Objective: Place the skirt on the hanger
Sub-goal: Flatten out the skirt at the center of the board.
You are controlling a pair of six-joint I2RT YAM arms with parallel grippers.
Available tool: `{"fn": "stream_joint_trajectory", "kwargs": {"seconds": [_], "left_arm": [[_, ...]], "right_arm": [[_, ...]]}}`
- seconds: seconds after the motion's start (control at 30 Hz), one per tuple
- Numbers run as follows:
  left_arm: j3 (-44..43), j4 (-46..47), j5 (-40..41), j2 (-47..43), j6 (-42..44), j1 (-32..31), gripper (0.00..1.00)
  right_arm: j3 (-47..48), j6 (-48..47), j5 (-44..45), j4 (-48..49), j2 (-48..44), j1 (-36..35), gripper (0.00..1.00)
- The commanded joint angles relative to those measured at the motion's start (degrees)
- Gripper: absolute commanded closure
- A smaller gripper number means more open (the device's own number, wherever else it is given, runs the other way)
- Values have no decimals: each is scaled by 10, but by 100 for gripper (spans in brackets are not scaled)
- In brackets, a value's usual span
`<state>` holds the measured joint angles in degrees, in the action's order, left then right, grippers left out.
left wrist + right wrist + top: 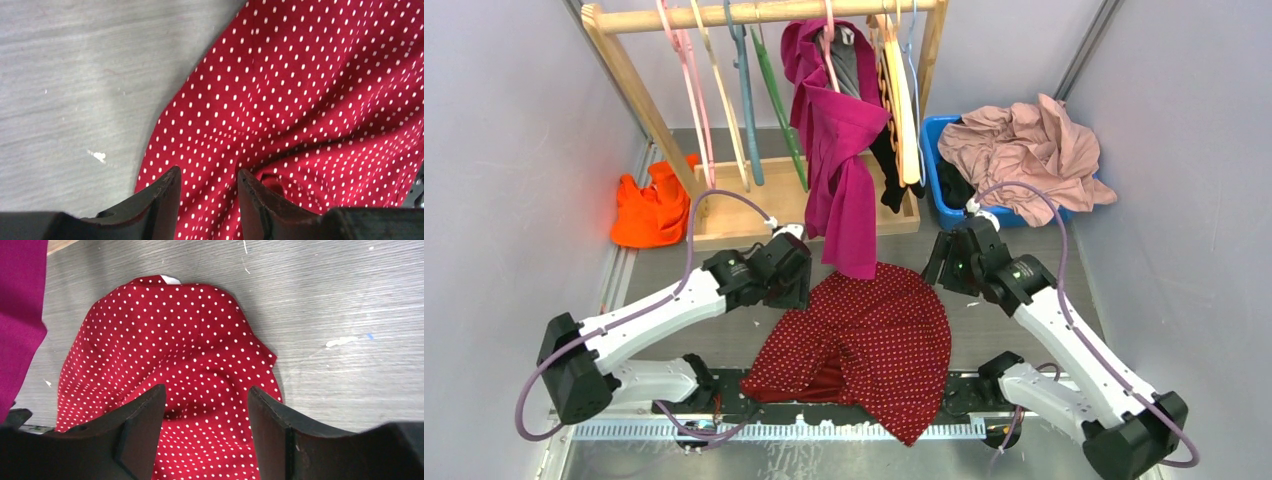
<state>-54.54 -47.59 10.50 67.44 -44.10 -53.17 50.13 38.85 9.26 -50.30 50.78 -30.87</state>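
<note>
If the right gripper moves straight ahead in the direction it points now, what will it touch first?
Most likely the red dotted skirt lying on the table; the open right gripper points down at it, though depth is unclear.

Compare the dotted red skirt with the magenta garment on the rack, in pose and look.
The skirt lies spread on the table; the magenta garment hangs from the wooden rack. The skirt is dark red with small white dots; the magenta garment is plain. The skirt fans out wide; the magenta garment falls in a long, narrow drape. Both are soft fabric in reddish tones.
</note>
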Motion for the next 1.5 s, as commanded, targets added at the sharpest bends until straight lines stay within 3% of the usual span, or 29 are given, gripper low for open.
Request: {"fn": "stream_joint_trajectory", "kwargs": {"seconds": [0.0,0.23,0.77,0.83,0.9,1.0,1.1,1.3,1.47], "left_arm": [[1,111,-13,20,28,28,54],[39,197,-16,59,14,55,54],[72,318,-52,199,3,59,52],[68,324,-64,211,7,58,55],[71,329,-69,213,7,56,65],[84,333,-71,196,5,55,85],[101,322,-72,154,2,52,99],[129,244,-50,7,-23,33,100],[81,143,-8,-120,-32,6,100]], "right_arm": [[-33,-38,-138,113,35,74,35],[-98,-42,-179,199,113,126,36],[-132,-56,-138,283,255,129,35],[-129,-55,-141,292,272,128,37],[-128,-56,-148,299,282,129,45],[-128,-54,-158,303,272,129,68],[-126,-54,-172,287,227,129,83],[-78,-68,-204,185,59,127,89],[18,-84,-267,98,-20,123,89]]}}
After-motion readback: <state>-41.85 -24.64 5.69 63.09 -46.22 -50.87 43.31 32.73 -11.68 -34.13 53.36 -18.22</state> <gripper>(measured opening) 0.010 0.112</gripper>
